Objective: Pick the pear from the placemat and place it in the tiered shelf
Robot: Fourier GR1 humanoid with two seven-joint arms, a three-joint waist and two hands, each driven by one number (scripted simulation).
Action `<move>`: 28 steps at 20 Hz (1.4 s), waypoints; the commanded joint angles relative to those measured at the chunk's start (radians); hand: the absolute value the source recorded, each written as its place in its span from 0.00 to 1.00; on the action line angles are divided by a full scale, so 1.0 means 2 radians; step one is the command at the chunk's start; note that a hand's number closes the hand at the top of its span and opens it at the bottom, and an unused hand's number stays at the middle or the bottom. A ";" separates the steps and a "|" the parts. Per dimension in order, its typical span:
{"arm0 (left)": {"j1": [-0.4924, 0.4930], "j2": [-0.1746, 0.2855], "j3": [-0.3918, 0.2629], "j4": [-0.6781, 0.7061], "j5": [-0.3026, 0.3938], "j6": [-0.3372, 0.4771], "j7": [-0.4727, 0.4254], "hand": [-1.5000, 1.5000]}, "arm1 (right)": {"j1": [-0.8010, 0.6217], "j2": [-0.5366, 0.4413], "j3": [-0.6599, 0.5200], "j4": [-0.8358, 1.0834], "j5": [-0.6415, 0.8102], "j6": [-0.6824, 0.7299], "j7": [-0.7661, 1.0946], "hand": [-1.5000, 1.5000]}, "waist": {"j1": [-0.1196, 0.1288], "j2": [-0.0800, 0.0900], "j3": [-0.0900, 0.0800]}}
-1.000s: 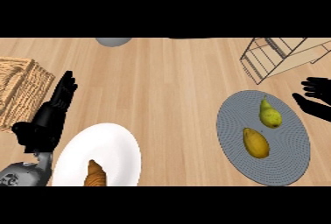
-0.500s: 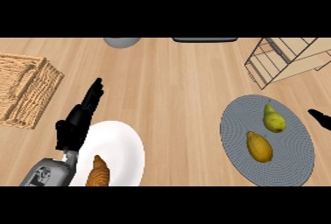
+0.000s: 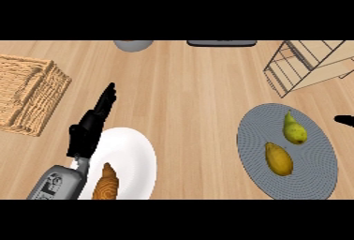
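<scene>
Wood counter (image 3: 194, 93): pear (image 3: 294, 128) on mat (image 3: 256, 140), left hand (image 3: 88, 131) straight-fingered at plate (image 3: 131, 154) rim, right hand (image 3: 343, 120) barely showing, state can't tell.

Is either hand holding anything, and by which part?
Nothing is held. The left hand is open and empty; the right hand barely shows at the right edge, apart from the pear lying on the placemat.

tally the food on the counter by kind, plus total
Fruit: 2 (pear and yellow-orange fruit, both on the placemat)
Pastry: 1 (croissant on the white plate)
Total: 3
</scene>
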State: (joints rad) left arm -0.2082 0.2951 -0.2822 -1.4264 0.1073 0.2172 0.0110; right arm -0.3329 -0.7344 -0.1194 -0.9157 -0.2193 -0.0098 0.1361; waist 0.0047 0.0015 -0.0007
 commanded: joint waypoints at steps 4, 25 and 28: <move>-0.006 -0.018 -0.003 0.006 -0.013 0.006 0.003 0.50 | -0.067 -0.049 0.069 -0.036 0.034 0.095 0.141 0.00 | 0.002 -0.001 -0.001; 0.025 -0.033 0.036 -0.024 -0.044 -0.033 0.011 0.50 | -0.084 0.006 0.091 -0.175 0.123 0.197 0.344 0.00 | -0.003 -0.002 0.000; 0.024 -0.031 0.045 -0.020 -0.048 -0.040 0.015 0.50 | -0.080 0.038 0.107 -0.182 0.154 0.183 0.351 0.00 | -0.002 -0.001 0.000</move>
State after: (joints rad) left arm -0.1855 0.2314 -0.2068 -1.4484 0.0259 0.1500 0.0348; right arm -0.5435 -0.7131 0.0856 -1.2066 0.0327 0.3947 0.8106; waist 0.0023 -0.0010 -0.0005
